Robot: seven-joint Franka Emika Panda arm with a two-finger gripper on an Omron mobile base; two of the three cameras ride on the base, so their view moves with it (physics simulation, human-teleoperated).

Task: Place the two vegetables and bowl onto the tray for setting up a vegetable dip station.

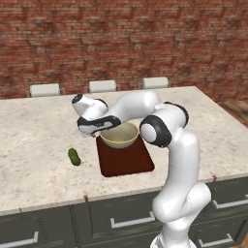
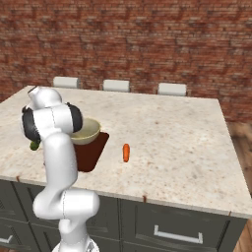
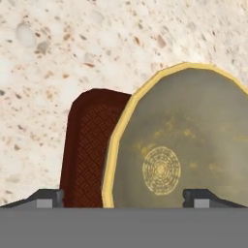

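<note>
— So, running left to right across the counter (image 1: 38,126), what lay where?

— Farthest left was the cucumber (image 1: 74,156), dark green and stubby, lying on the bare stone well apart from the tray (image 1: 127,162). Next came the tray itself, dark reddish-brown, set near the front edge of the island.

— And the bowl?

— The bowl (image 1: 119,136) sat on the tray's far end, upright. From the hand camera its olive inside and yellow rim (image 3: 180,145) covered the right part of the tray (image 3: 86,150), with a patterned strip of tray floor bare to the left of it.

— Where was the gripper?

— The gripper (image 1: 98,127) hung just over the bowl's left rim. In the hand view its fingertips (image 3: 47,197) stood wide apart, one above the tray's outer edge and the other above the bowl's floor, with nothing between them. It was open and held nothing.

— Anything further right?

— The carrot (image 2: 126,152), small and orange, lay on the stone to the right of the tray, apart from it, pointing roughly front to back. Behind the island stood three pale chair backs (image 2: 116,85) before a brick wall (image 2: 147,39).
</note>
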